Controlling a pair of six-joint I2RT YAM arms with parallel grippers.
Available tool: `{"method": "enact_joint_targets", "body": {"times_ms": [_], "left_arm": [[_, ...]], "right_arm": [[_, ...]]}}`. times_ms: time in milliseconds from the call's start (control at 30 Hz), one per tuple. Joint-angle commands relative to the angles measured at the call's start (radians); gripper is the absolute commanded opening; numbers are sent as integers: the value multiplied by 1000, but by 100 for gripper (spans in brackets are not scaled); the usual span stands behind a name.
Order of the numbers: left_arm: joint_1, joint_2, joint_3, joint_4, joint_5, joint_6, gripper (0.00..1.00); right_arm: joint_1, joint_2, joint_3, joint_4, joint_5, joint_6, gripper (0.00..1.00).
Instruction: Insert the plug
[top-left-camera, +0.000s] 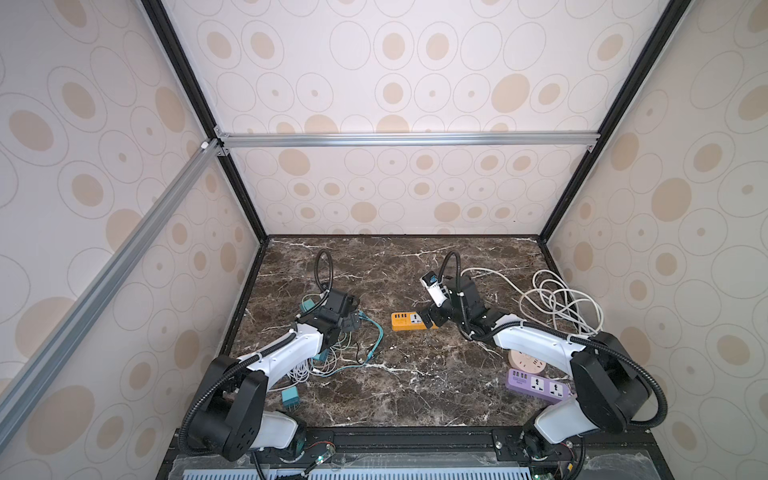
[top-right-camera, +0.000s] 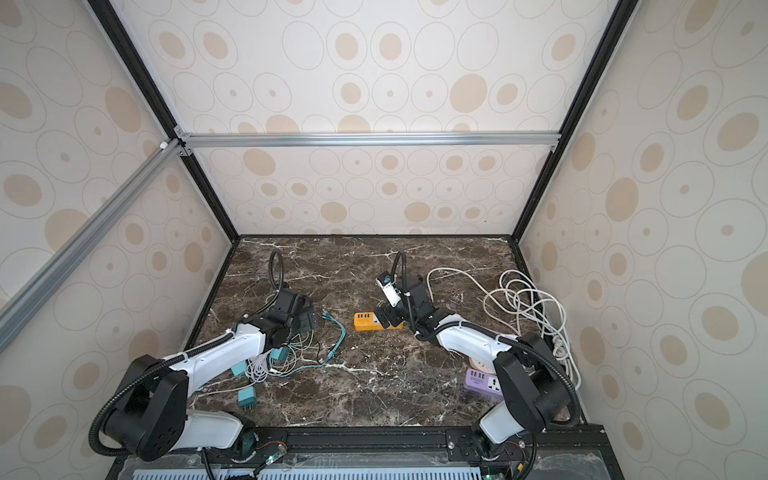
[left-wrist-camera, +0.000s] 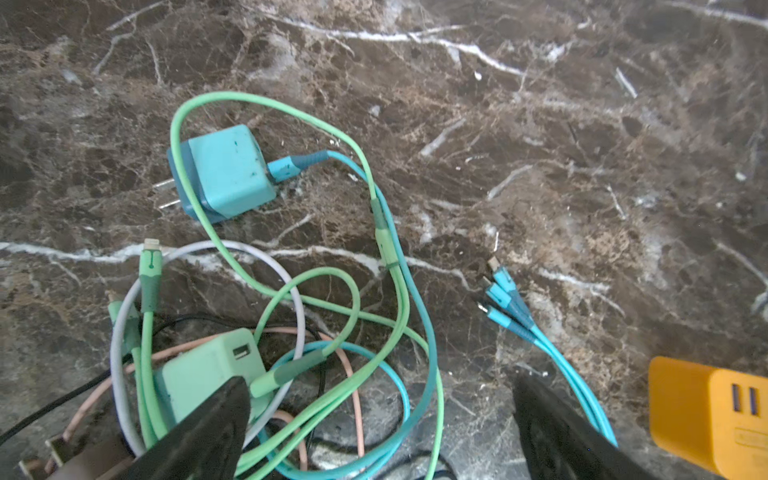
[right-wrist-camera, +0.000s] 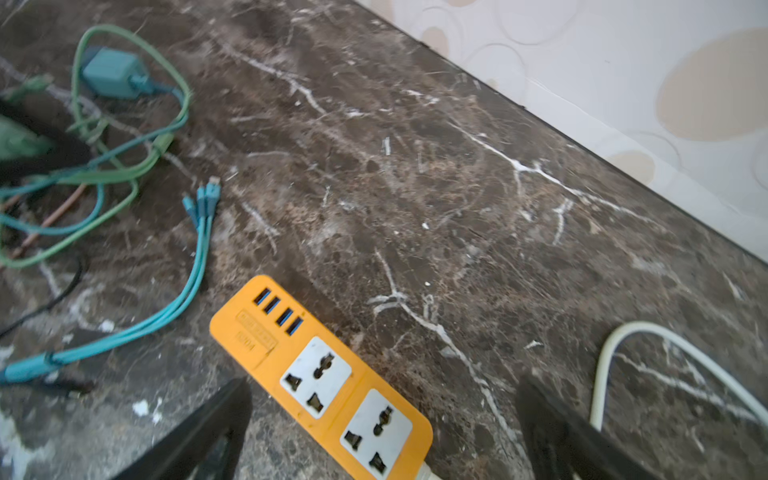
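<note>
Right wrist: right gripper (right-wrist-camera: 382, 386) gapes over orange power strip (right-wrist-camera: 266, 332) — left gripper (left-wrist-camera: 380, 378) gapes too (above cables (left-wrist-camera: 384, 241)).

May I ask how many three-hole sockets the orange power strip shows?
2. One socket sits beside the USB ports; the other socket lies past it. The orange power strip ends there, so no more are hidden.

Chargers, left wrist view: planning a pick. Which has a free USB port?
The mint-green charger: its port shows empty; the blue charger has a cable plugged in.
</note>
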Motion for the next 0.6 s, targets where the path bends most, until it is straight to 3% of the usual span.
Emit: {"method": "enact_joint_targets", "body": {"times_ms": [0, 267, 467, 567], "left_arm": [[-24, 3, 41, -148, -41, -60, 97], [-24, -96, -36, -293, -31, -189, 96], [-23, -142, -68, -267, 92, -251, 89], [-21, -158, -50, -291, 34, -275, 88]], "right_arm": [[-2, -42, 28, 16, 106, 237, 100], [-2, -52, 50, -54, 230, 308, 100], [-1, -36, 74, -68, 238, 292, 100], [-2, -30, 77, -67, 238, 303, 99]]}}
